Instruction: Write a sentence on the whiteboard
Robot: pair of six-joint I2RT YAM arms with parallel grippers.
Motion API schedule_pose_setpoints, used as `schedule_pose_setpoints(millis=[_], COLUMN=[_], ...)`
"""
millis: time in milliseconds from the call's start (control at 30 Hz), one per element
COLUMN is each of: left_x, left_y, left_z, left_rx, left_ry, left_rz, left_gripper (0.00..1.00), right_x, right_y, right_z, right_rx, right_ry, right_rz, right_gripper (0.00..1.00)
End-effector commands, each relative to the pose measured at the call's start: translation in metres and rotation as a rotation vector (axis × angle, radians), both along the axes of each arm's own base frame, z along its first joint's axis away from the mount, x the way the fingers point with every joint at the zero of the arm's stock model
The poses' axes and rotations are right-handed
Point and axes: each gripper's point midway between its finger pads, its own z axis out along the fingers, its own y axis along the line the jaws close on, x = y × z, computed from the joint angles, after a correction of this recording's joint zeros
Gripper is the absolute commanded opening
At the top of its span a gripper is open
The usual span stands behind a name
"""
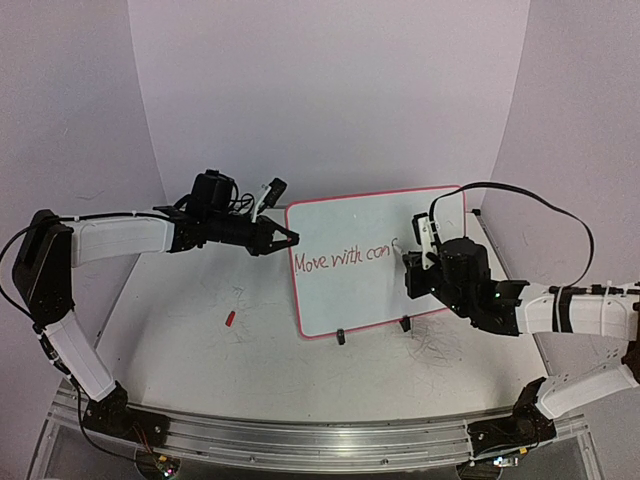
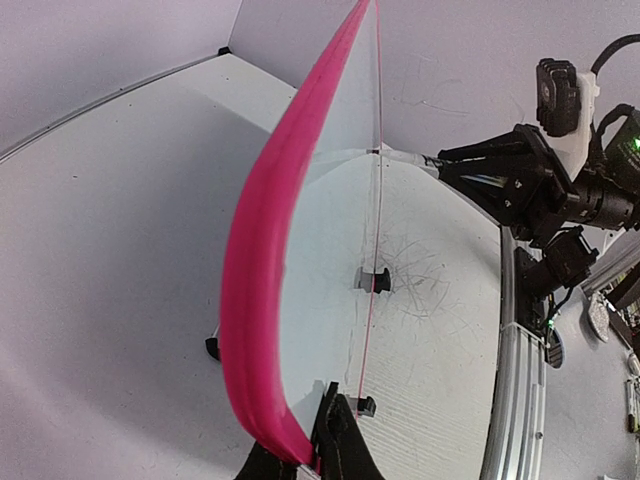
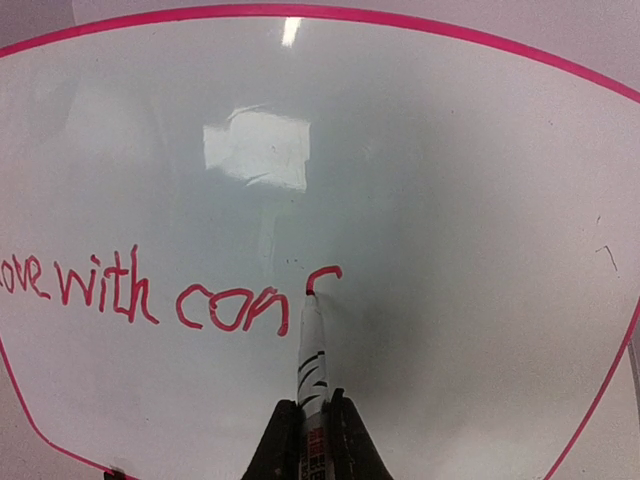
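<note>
While on its long edge, whiteboard (image 1: 385,215) tight in left claw (image 1: 290,238); marker (image 3: 312,345), tip against it, tight in right claw (image 3: 312,408).

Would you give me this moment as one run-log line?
left hand shut on whiteboard rim | right hand shut on marker, tip on whiteboard | sentence unfinished

My right wrist view cuts the sentence (image 3: 120,295) at its left edge (only "ove" of the first word shows). My right fingers (image 3: 275,445) hide the lower barrel of the marker (image 3: 312,350).
</note>
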Motion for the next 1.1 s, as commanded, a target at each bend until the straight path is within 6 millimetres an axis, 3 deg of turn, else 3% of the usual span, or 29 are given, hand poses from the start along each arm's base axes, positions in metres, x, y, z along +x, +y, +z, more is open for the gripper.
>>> schedule_pose_setpoints(millis=[0,667,800,933,1067], left_x=[0.022,0.021,0.021,0.021,0.021], left_y=[0.017,0.015,0.014,0.014,0.014], left_z=[-0.016,-0.019,-0.020,-0.019,-0.019], left_rx=[0.132,0.133,0.135,0.136,0.134], left_ry=[-0.108,-0.103,-0.101,-0.105,-0.105], left_rz=[0.108,0.100,0.100,0.101,0.099], left_gripper=[0.00,0.00,0.00,0.00,0.00], right_x=[-0.003,-0.018,-0.020,-0.021,-0.016], right_y=[-0.003,0.010,0.014,0.001,-0.005], right_z=[0.000,-0.019,-0.003,0.021,0.027], right_rx=[0.014,0.006,0.043,0.077,0.072], right_ry=[0.025,0.097,0.063,0.000,-0.020], right_rz=[-0.005,0.058,0.080,0.036,0.008], right_gripper=[0.00,0.00,0.00,0.00,0.00])
